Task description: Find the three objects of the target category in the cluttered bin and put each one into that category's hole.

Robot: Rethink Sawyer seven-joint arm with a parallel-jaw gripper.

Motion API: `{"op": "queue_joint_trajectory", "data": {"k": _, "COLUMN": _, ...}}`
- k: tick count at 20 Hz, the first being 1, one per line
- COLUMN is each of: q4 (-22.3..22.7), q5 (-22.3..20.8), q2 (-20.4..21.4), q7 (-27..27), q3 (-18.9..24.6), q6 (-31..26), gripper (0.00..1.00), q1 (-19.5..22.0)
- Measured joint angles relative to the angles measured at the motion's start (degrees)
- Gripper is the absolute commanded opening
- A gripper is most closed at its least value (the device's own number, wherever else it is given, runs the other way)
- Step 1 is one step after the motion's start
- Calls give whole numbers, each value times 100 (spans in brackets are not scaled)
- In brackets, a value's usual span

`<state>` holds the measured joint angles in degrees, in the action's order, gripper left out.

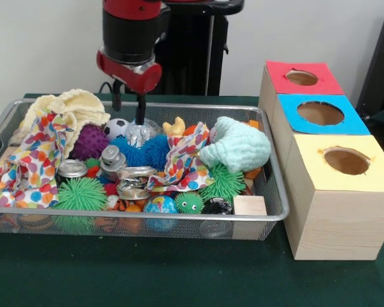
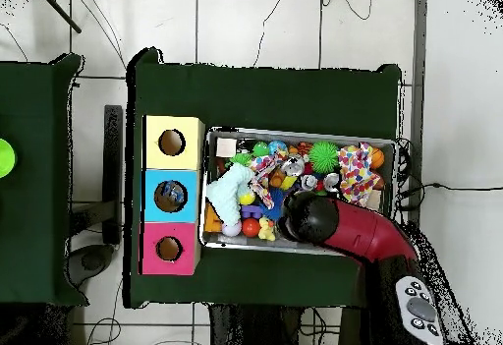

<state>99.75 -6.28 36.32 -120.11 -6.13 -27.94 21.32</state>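
The wire-mesh bin (image 1: 179,217) is full of clutter; it also shows in the overhead view (image 2: 295,133). My gripper (image 1: 129,105) hangs over the bin's far middle, fingers apart and empty. One fingertip (image 1: 141,116) reaches down to a see-through wrinkly plastic piece (image 1: 141,133) between a small soccer ball (image 1: 117,128) and a yellow duck (image 1: 175,126). I see no other see-through pieces; clutter may hide them. The blue-topped box's hole (image 1: 320,113) is right of the bin, in the middle of three boxes (image 2: 170,196). In the overhead view the arm's head (image 2: 309,216) hides the gripper.
Silver cans (image 1: 72,168) (image 1: 133,182), spiky balls in green (image 1: 82,194), purple (image 1: 89,142) and blue (image 1: 144,152), a spotted cloth (image 1: 32,160), a yellow knit (image 1: 67,105) and a mint cloth (image 1: 237,144) crowd the bin. The red-topped box (image 1: 302,77) and the yellow-topped box (image 1: 345,160) flank the blue one.
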Motion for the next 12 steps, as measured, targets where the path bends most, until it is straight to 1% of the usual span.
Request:
{"op": "queue_joint_trajectory", "data": {"k": 5, "q4": 3, "q5": -179, "q2": -143, "q7": 0, "q3": 4, "q6": 150, "gripper": 100, "q1": 143}}
{"op": "queue_joint_trajectory", "data": {"k": 12, "q4": 7, "q5": -262, "q2": -201, "q7": 0, "q3": 122, "q6": 174, "gripper": 100, "q1": 300}}
